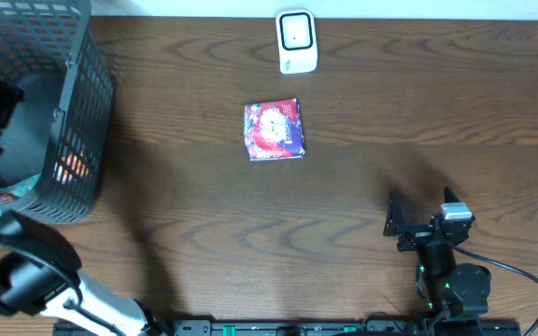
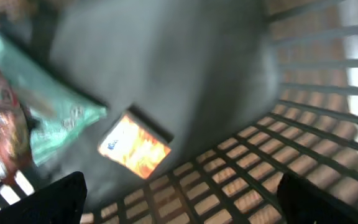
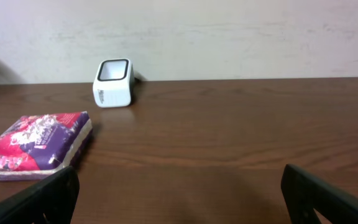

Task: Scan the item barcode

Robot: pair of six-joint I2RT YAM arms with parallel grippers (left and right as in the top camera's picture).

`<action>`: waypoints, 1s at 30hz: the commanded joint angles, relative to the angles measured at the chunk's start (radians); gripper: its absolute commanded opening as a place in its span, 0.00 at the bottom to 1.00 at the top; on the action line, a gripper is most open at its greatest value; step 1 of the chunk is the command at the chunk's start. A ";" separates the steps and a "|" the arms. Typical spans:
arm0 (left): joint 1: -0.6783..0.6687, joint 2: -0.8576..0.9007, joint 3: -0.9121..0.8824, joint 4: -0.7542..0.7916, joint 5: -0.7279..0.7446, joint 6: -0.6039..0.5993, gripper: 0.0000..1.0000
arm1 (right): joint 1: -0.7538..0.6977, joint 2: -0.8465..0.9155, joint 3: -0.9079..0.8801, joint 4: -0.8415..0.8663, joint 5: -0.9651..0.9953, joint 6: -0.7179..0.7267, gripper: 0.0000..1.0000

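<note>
1. Red-and-purple soft plastic packet point(image 1: 273, 130) lies flat, just on the robot's side of the white box-shaped scanner point(image 1: 297, 41).
2. It looks light, crinkly and squashy, so pinch gently across one edge.
3. Right gripper point(image 3: 179, 199) gapes empty, well back from the scanner.
4. Left gripper point(image 2: 185, 202) is spread wide and holds nothing, down in the grey plastic basket point(image 1: 87, 103) far left of the scanner.

table point(image 1: 204, 215) with basket point(image 1: 84, 112), packet point(image 1: 273, 130), scanner point(image 1: 296, 42)

We see a red-and-purple packet point(image 1: 274, 130) lying flat on the table point(image 1: 390, 112) — the white scanner point(image 1: 297, 42) sits apart, near the far edge.
</note>
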 commanded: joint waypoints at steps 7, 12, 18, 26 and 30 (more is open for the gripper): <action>-0.124 0.153 -0.089 -0.003 -0.198 -0.383 0.98 | 0.008 -0.005 -0.002 -0.003 0.001 -0.006 0.99; -0.149 0.206 -0.126 0.008 -0.251 -0.522 0.98 | 0.008 -0.005 -0.002 -0.004 0.001 -0.006 0.99; -0.145 0.249 -0.143 0.054 -0.294 -0.528 0.98 | 0.008 -0.005 -0.002 -0.004 0.001 -0.006 0.99; -0.159 0.269 -0.223 0.079 -0.293 -0.539 0.93 | 0.008 -0.005 -0.002 -0.004 0.001 -0.006 0.99; -0.159 0.269 -0.239 0.099 -0.294 -0.537 0.38 | 0.008 -0.005 -0.002 -0.004 0.001 -0.006 0.99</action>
